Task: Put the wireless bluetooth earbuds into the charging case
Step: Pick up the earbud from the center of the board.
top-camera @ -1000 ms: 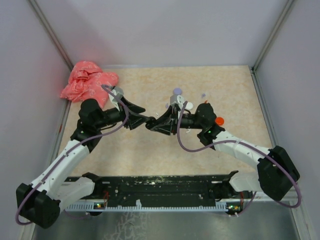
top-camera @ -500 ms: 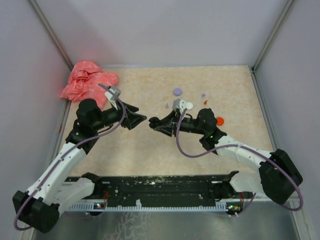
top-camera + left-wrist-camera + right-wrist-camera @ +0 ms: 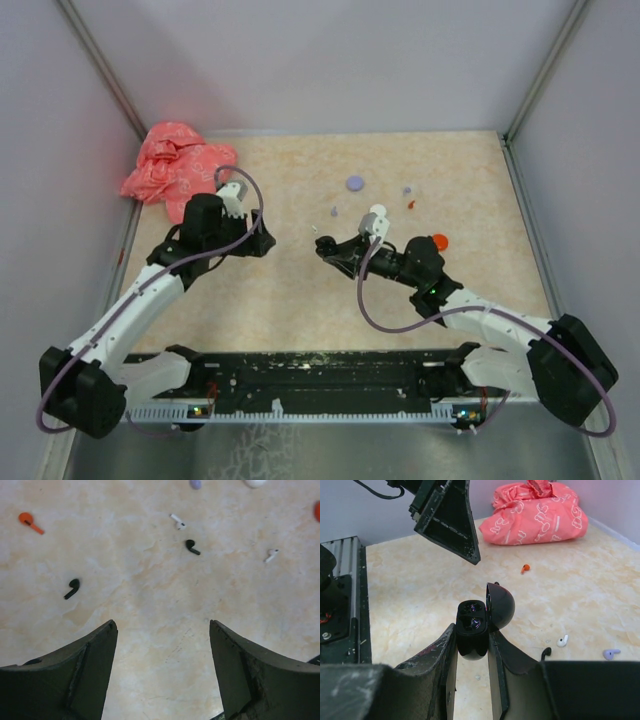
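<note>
My right gripper [image 3: 471, 636] is shut on the black charging case [image 3: 472, 624], held upright above the table with its lid swung open to the right; in the top view the case [image 3: 328, 247] sits at the table's middle. My left gripper [image 3: 163, 625] hangs open and empty over bare table, a short way left of the case [image 3: 262, 240]. Loose earbuds lie ahead of it: two black ones [image 3: 72, 588] [image 3: 192, 546], two white ones [image 3: 177, 522] [image 3: 271, 555] and an orange-red one [image 3: 30, 522]. A lilac earbud [image 3: 611, 653] lies beside the right gripper.
A crumpled pink bag [image 3: 178, 170] fills the far left corner. A lilac disc [image 3: 354, 183] and an orange-red disc [image 3: 438, 241] lie on the table behind and right of the right arm. Grey walls enclose the table on three sides.
My left gripper has drawn back to the left, away from the case, and its jaws have spread wider. The right arm has shifted slightly right and nearer, still holding the case.
</note>
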Action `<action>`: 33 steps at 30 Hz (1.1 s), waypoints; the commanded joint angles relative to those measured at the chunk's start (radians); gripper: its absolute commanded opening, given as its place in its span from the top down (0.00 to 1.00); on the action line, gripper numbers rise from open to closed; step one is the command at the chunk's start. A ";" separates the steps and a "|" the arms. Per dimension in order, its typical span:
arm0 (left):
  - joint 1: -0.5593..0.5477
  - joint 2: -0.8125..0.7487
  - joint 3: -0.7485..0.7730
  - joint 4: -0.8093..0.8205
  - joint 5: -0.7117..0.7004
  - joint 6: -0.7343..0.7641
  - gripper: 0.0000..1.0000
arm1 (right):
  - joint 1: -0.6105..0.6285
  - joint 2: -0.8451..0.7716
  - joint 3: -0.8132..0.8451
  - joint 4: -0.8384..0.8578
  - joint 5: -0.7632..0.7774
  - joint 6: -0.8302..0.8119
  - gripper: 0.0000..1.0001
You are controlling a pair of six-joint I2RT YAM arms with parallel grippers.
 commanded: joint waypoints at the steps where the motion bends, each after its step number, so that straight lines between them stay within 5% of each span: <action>1: 0.004 0.079 0.062 -0.086 -0.156 0.040 0.22 | -0.010 -0.044 -0.017 0.076 0.040 -0.042 1.00; 15: 0.007 0.516 0.267 -0.228 -0.394 0.122 0.30 | -0.022 -0.050 -0.083 0.131 0.039 -0.076 1.00; 22: 0.039 0.657 0.350 -0.227 -0.370 0.136 0.43 | -0.026 -0.052 -0.094 0.130 0.037 -0.089 1.00; 33: 0.094 0.745 0.406 -0.238 -0.298 0.143 0.47 | -0.032 -0.027 -0.089 0.144 0.023 -0.089 1.00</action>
